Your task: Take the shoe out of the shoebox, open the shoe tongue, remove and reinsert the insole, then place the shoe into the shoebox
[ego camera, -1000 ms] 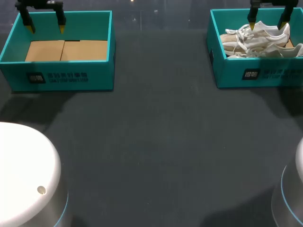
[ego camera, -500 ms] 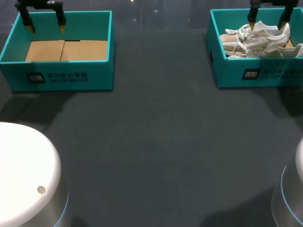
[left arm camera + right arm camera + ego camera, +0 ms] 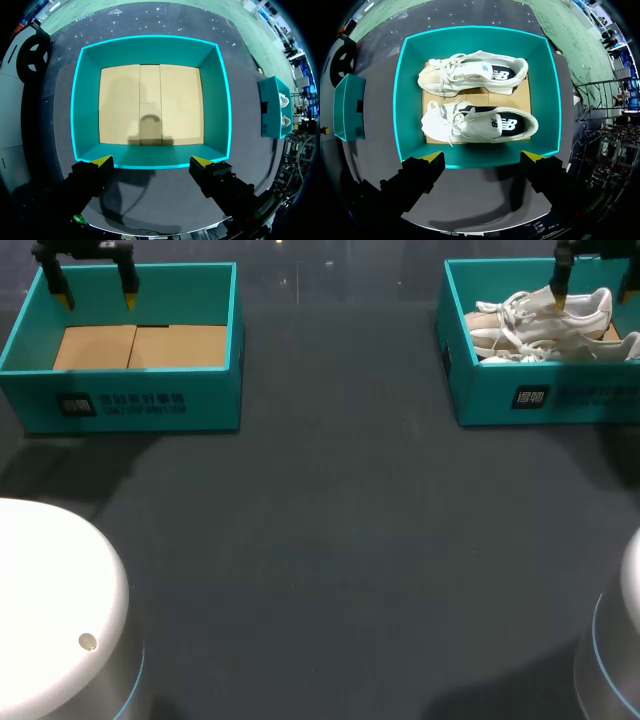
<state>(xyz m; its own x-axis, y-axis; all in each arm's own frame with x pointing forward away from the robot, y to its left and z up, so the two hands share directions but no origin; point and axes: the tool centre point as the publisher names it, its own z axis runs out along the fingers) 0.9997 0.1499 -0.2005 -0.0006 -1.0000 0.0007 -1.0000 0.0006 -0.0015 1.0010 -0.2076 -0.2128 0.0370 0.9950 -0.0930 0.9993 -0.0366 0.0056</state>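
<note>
Shoe (image 3: pixel 480 124) ahead of right gripper (image 3: pixel 482 156)

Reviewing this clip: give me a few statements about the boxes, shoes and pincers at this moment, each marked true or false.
1. The left box holds a shoe. False: only its cardboard floor shows.
2. Two white shoes lie in the right box. True.
3. The right pincer is shut on a shoe. False: it is open and holds nothing.
4. The left pincer is open. True.
</note>
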